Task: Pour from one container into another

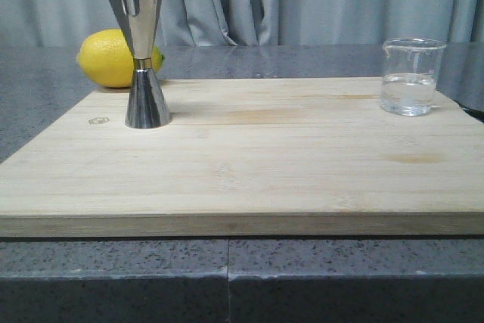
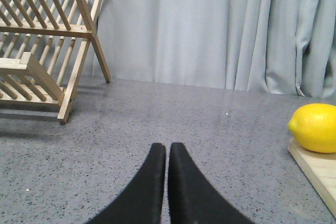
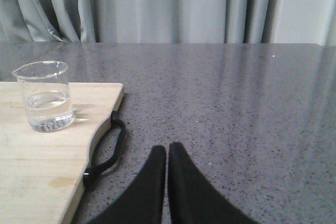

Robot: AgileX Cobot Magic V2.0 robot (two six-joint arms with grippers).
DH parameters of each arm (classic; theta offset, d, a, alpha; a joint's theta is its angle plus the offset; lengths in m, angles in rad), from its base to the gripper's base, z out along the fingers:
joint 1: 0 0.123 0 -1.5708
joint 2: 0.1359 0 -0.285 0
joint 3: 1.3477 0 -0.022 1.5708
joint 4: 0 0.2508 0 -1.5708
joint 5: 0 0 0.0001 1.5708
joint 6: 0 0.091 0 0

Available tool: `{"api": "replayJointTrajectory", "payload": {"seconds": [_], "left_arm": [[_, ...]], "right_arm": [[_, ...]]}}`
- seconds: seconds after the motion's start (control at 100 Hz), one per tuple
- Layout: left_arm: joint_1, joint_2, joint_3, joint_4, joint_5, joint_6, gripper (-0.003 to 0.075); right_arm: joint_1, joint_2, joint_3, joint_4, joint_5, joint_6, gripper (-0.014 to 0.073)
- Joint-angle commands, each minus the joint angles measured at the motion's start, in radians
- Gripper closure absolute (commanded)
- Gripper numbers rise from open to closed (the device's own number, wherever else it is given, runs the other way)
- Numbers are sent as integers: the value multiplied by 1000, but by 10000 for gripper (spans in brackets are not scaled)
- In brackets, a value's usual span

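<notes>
A clear glass beaker [image 1: 411,76] holding some clear liquid stands upright at the far right of the wooden board [image 1: 249,164]. It also shows in the right wrist view as the beaker [image 3: 44,96] near the board's edge. A tall steel hourglass jigger [image 1: 141,54] stands upright at the board's far left. My left gripper [image 2: 167,149] is shut and empty over grey counter, left of the board. Off the board's right side, my right gripper [image 3: 167,149] is shut and empty too. Neither gripper appears in the front view.
A yellow lemon [image 1: 113,57] lies behind the jigger, also seen as the lemon [image 2: 315,127] by the board's corner. A wooden dish rack [image 2: 44,40] stands at the far left. A black strap handle [image 3: 107,153] hangs off the board's right edge. Grey curtain behind.
</notes>
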Motion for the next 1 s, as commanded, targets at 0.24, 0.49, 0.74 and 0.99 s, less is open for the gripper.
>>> {"api": "replayJointTrajectory", "payload": {"seconds": [0.24, 0.49, 0.74, 0.99], "left_arm": [[-6, -21, 29, -7, -73, 1, 739], [-6, -21, 29, -7, -73, 1, 739], [-6, -21, 29, -7, -84, 1, 739], [-6, -21, 29, -7, -82, 1, 739]], "right_arm": [[-7, -19, 6, -2, -81, -9, 640], [-7, -19, 6, -2, -81, -9, 640], [-7, -19, 6, -79, -62, -9, 640], [-7, -19, 6, -79, -62, -9, 640]]}}
